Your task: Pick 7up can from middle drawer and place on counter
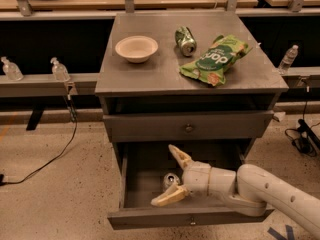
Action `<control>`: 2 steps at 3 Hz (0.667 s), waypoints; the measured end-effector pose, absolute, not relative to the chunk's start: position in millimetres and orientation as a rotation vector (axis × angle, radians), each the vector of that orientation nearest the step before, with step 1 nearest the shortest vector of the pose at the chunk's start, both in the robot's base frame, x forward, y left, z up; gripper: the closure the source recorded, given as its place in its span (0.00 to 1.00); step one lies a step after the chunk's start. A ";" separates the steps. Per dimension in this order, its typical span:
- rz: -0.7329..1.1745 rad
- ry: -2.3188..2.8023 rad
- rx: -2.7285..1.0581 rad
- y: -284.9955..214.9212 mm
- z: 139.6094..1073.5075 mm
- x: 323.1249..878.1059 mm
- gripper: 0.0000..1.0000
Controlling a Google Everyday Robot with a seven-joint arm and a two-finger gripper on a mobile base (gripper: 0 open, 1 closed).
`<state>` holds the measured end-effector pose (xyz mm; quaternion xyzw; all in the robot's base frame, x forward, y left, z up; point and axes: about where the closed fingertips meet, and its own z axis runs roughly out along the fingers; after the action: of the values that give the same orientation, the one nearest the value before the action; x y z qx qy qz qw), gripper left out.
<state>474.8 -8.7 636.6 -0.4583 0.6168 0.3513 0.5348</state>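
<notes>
The middle drawer (pixel 150 218) is pulled out at the bottom of the cabinet. The 7up can (pixel 171 180), pale silver with a shiny lid, stands on the drawer floor. My gripper (pixel 164 176) reaches into the drawer from the right. It is open, with its cream fingers (pixel 176 154) spread wide, one behind the can and one in front of it. The can sits between them, close to the palm, and I cannot tell if it is touched. The counter (pixel 160 71) is the grey top of the cabinet.
On the counter lie a white bowl (pixel 136 48), a dark green can (pixel 185 40) on its side and a green chip bag (pixel 215 59). A shut drawer (pixel 189 128) sits just above the open one. Small bottles (pixel 59 70) stand on a ledge at the left.
</notes>
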 end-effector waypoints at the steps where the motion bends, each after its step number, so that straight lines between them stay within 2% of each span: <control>1: 0.757 1.460 -1.113 -45.7 601.1 494.1 0.00; 2: 0.691 1.520 -1.115 -69.2 571.1 506.3 0.00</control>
<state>506.3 -69.2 571.1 -0.4686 0.6387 0.2904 0.5368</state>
